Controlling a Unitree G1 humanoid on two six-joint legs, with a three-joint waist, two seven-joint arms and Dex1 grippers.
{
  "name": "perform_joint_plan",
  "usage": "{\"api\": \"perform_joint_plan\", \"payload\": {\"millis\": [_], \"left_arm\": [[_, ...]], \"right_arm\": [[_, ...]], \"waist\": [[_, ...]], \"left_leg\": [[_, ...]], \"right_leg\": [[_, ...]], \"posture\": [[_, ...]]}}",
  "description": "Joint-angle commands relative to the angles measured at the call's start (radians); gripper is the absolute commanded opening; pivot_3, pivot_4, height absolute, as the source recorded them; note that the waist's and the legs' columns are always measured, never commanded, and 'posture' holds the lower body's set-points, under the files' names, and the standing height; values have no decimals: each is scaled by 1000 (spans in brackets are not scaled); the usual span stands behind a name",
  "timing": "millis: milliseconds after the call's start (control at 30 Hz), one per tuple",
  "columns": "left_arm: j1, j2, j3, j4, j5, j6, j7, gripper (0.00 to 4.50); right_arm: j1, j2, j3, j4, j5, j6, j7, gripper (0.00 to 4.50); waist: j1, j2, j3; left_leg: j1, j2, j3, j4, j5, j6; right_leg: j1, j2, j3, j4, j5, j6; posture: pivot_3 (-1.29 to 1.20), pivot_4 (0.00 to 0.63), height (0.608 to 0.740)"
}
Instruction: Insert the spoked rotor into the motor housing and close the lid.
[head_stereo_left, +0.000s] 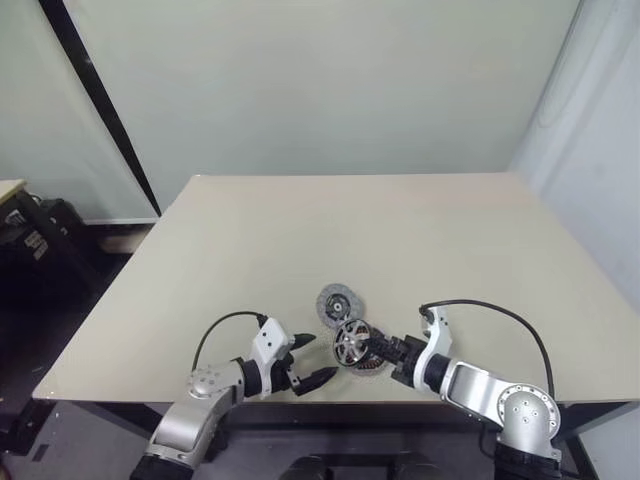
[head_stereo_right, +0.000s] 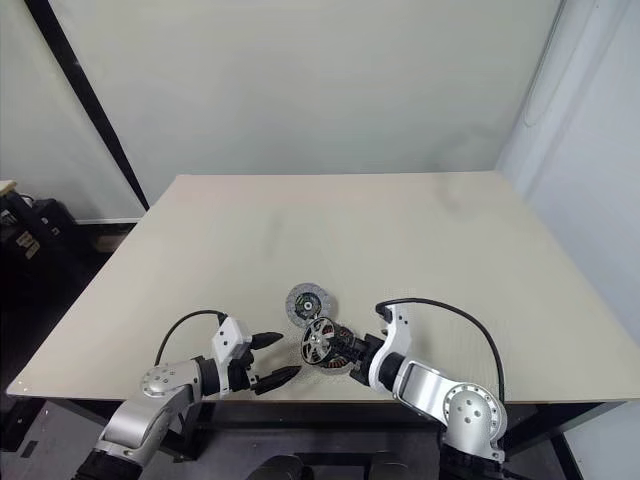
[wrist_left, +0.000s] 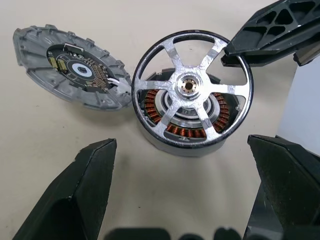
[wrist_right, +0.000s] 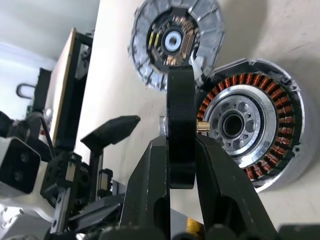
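Right end effector (wrist_right: 182, 165): both black fingers clamped on the rim of the spoked rotor (wrist_left: 192, 90), holding it on edge, hub face toward the motor housing (wrist_right: 250, 127). From the right wrist view the brass shaft tip sits just in front of the housing's central bore; can't tell whether it has entered. Forearm comes in low from the table's near right corner, angled inward and slightly down, with a black cable looping over the wrist.

Left end effector (head_stereo_left: 305, 362): jaws spread wide, gripping nothing, parked just left of the parts and pointing at them from the near edge. Forearm is low, close to the table (head_stereo_left: 420, 230). In the left wrist view its two fingers frame the rotor and housing without touching either.

Housing rests on the table near the front edge, open side facing up, copper coils exposed. The lid (head_stereo_left: 338, 302) lies flat just behind it on the far-left side, inner face up, circuit ring and white centre showing. Its edge looks to be touching the housing, hard to confirm.

Count: one rotor, one housing, one lid, two end effectors.
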Motion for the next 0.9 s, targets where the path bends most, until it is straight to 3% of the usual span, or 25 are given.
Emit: {"api": "perform_joint_plan", "payload": {"millis": [33,400,900], "left_arm": [[-8,8,20,-30,-7,-6,-6,4500],[-14,8,21,-22,-6,-8,-5,4500],[-13,6,21,-25,-5,-10,-2,4500]], "right_arm": [[-31,57,-48,-4,74,-32,-35,367],[-29,4,-41,2,208,-30,-82,367],[-11,-87,0,17,175,-61,-92,367]], "waist": [[0,0,0],[-1,0,0],[-1,0,0]], "left_leg": [[0,0,0,0,0,0],[0,0,0,0,0,0],[0,0,1,0,0,0]], "right_leg": [[0,0,0,0,0,0],[0,0,0,0,0,0],[0,0,0,0,0,0]], "posture": [[0,0,740],[0,0,740],[0,0,740]]}}
